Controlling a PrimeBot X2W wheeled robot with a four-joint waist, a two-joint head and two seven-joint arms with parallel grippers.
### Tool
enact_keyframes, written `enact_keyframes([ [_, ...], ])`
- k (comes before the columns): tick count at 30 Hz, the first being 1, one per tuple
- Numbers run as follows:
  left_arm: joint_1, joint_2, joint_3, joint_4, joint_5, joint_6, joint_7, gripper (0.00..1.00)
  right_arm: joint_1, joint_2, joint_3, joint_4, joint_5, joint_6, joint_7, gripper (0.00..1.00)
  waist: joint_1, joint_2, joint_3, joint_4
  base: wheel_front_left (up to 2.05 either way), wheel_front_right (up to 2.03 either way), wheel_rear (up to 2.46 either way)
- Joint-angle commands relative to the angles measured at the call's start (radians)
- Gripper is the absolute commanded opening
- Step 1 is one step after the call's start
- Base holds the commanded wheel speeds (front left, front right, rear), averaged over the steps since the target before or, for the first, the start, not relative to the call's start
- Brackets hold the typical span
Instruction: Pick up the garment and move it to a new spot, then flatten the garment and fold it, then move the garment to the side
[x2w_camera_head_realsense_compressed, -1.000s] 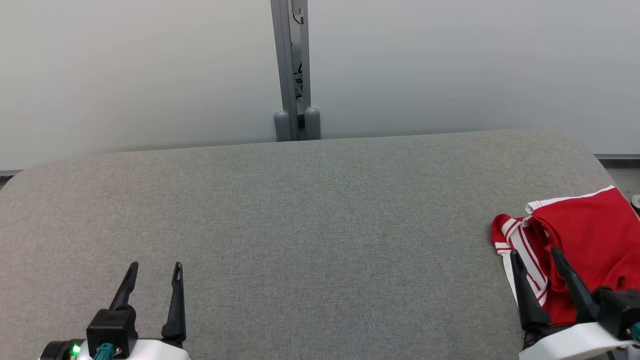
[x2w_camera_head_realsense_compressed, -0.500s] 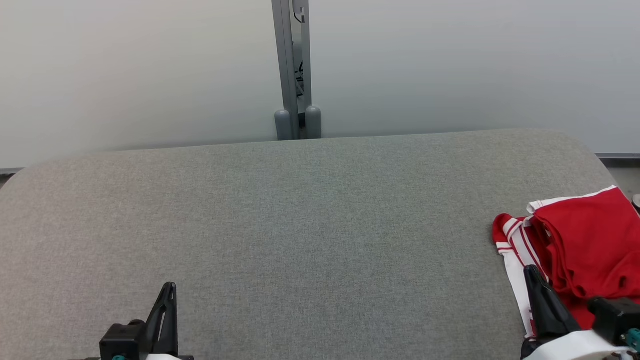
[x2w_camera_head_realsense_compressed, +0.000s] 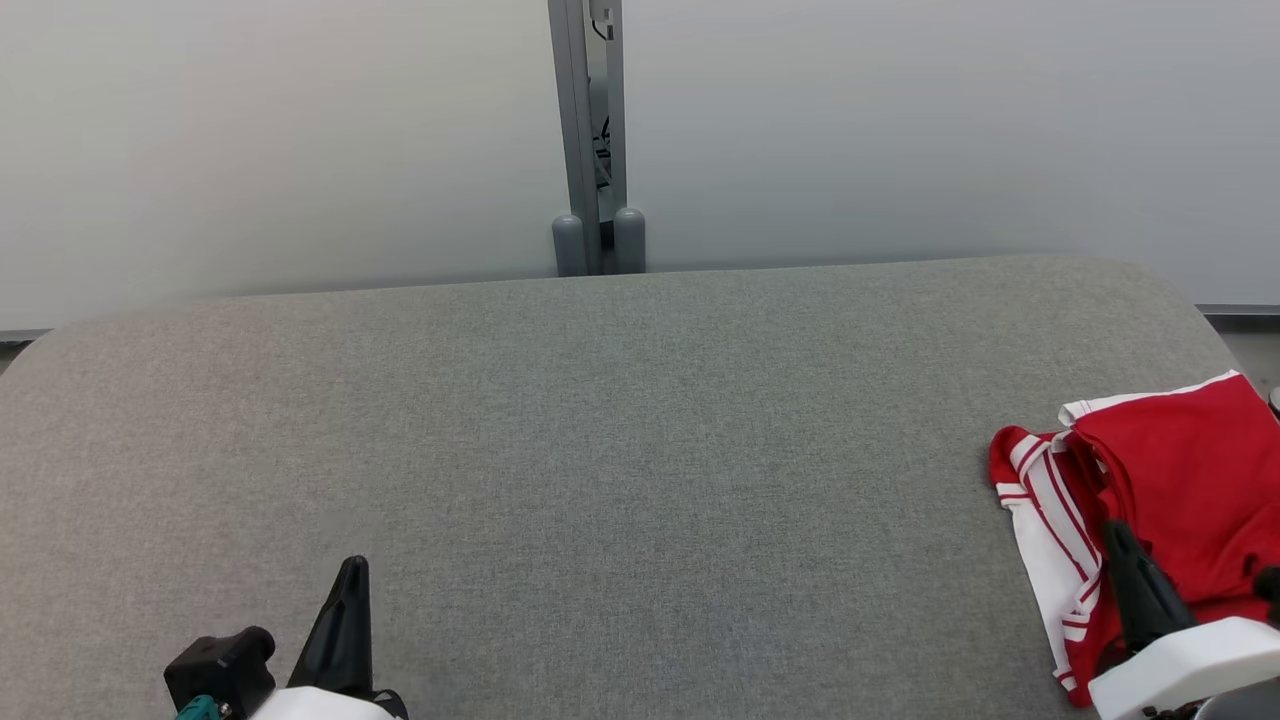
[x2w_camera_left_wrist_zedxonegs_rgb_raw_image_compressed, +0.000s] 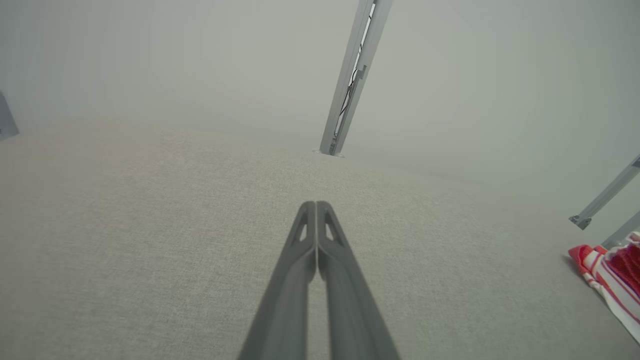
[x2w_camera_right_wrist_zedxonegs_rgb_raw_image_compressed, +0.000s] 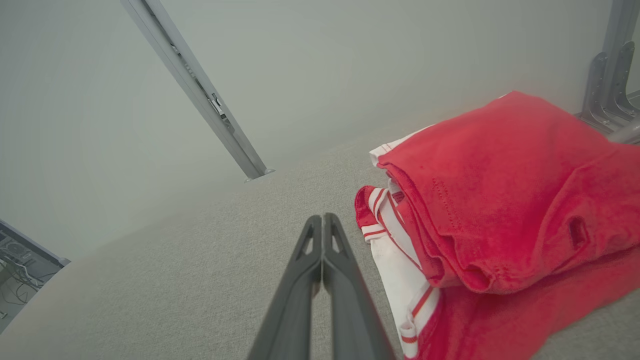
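The red, white-striped garment (x2w_camera_head_realsense_compressed: 1190, 470) lies folded at 4 o'clock; left hand (x2w_camera_left_wrist_zedxonegs_rgb_raw_image_compressed: 316, 204) and right hand (x2w_camera_right_wrist_zedxonegs_rgb_raw_image_compressed: 323, 216) are closed, empty.

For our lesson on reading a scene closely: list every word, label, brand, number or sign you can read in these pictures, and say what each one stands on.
None: no text can be read in any view.
The red garment bears only white stripes and trim, no print or tag that can be read.
The grey table, the pale wall and the metal post carry no writing.
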Motion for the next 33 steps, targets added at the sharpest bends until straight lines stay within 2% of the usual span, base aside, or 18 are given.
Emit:
enact_keyframes([
  [1,-0.042,-0.001,0.010,-0.007,-0.044,-0.015,-0.008,0.00,-0.039,-0.015,-0.023,-0.001,0.045,0.000,0.018,0.00,0.0000,-0.0001,0.001,0.000,0.00,0.00,0.00],
  [33,-0.114,-0.071,0.022,0.054,-0.471,-0.149,-0.044,0.00,-0.170,-0.051,-0.187,0.147,0.468,0.000,0.216,0.00,0.0000,-0.0001,0.014,0.010,0.00,0.00,0.00],
])
